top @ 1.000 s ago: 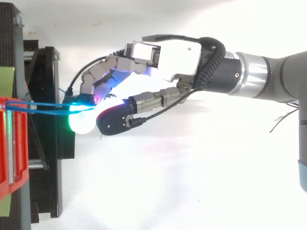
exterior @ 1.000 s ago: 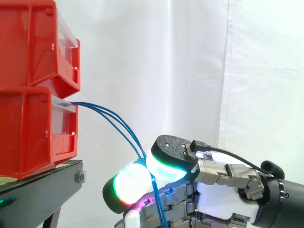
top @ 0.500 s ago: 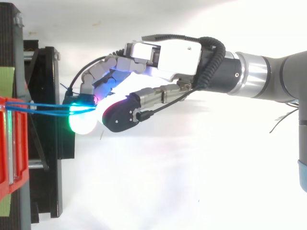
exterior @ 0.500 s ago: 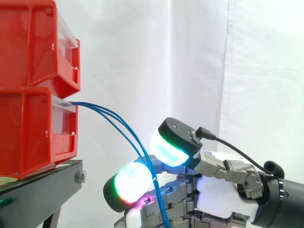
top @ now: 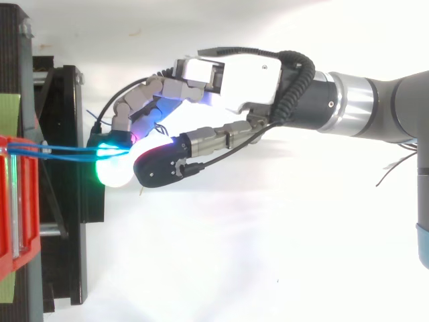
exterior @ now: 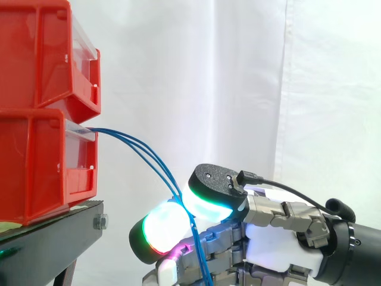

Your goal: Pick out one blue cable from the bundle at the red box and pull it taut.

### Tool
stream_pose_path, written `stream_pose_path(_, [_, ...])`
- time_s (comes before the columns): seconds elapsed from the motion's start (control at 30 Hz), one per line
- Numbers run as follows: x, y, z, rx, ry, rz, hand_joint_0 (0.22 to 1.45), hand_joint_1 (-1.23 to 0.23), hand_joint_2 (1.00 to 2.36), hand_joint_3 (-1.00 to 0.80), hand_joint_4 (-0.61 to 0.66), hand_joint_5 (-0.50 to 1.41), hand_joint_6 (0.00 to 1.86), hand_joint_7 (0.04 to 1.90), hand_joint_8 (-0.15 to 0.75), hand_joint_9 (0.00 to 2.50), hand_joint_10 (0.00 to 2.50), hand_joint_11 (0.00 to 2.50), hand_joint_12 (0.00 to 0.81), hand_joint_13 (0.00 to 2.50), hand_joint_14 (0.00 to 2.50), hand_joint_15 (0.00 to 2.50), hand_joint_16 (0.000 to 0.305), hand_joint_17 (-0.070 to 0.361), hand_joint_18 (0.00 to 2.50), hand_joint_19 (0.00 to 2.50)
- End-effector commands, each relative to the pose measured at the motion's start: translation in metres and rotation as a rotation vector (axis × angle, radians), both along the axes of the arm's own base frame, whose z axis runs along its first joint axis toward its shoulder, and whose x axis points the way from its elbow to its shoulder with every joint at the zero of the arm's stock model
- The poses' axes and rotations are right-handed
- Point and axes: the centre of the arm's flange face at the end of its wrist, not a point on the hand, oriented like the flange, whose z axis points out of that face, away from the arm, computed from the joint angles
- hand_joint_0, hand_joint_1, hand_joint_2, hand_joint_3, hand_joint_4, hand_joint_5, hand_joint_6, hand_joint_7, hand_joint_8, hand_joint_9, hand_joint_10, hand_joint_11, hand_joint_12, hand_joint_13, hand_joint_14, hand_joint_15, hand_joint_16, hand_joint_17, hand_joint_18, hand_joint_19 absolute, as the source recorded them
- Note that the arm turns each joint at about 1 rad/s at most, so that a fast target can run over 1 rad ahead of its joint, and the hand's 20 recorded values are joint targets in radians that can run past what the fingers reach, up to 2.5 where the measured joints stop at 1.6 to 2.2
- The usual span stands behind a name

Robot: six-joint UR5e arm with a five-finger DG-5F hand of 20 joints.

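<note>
A white cloth curtain (exterior: 208, 71) hangs at the back, with soft folds in it. A black metal stand (exterior: 53, 241) is low on the left. A small silver bolt (exterior: 100, 222) sticks out at the stand's right edge. A pale green strip (top: 10, 114) lies on top of the stand.

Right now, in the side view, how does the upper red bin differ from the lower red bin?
Blue cables come out of the front of the lower bin; none come out of the upper bin. The upper bin sits on top of the lower bin, while the lower bin rests on the black stand. Both are red and have a clear panel at the front.
</note>
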Motion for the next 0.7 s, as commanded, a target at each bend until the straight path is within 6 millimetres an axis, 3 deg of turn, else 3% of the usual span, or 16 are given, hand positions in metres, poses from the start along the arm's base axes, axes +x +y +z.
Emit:
stream_pose_path(0.0, [0.002, 0.001, 0.003, 0.0, -0.007, 0.001, 0.56, -0.59, 1.02, -0.08, 0.14, -0.17, 0.91, 0.85, 0.29, 0.83, 0.02, 0.49, 0.364, 0.7, 0.02, 0.34, 0.053, 0.119, 0.65, 0.71])
stream_pose_path(0.3, [0.004, 0.002, 0.005, -0.003, -0.008, 0.002, 0.59, -0.65, 1.03, -0.06, 0.05, -0.17, 0.94, 0.81, 0.281, 0.86, 0.02, 0.56, 0.358, 0.72, 0.02, 0.37, 0.053, 0.118, 0.66, 0.69])
stream_pose_path(0.67, [0.009, 0.002, 0.013, -0.003, 0.047, 0.005, 0.6, -0.67, 1.02, -0.17, 0.08, -0.18, 0.94, 0.77, 0.279, 0.87, 0.02, 0.59, 0.356, 0.72, 0.02, 0.37, 0.052, 0.117, 0.66, 0.69])
